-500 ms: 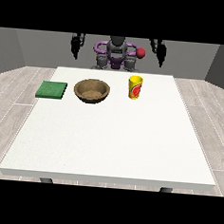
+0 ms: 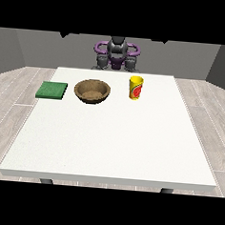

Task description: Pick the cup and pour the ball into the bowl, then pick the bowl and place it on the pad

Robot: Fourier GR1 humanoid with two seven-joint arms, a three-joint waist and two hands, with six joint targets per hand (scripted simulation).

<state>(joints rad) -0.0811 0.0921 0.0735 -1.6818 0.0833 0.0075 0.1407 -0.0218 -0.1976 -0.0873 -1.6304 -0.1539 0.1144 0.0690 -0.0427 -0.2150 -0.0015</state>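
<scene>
Fingers could not be made out: neither hand was seen in the front view, only the robot's torso [image 2: 117,55] behind the far edge, so their state could not be told. Left to right: a green pad [image 2: 52,90] was laid flat near the white surface's [image 2: 112,143] left edge; a brown bowl [image 2: 92,91] was set just beside it, apart; a yellow cup [image 2: 136,87] was stood upright further right. No ball was visible.
</scene>
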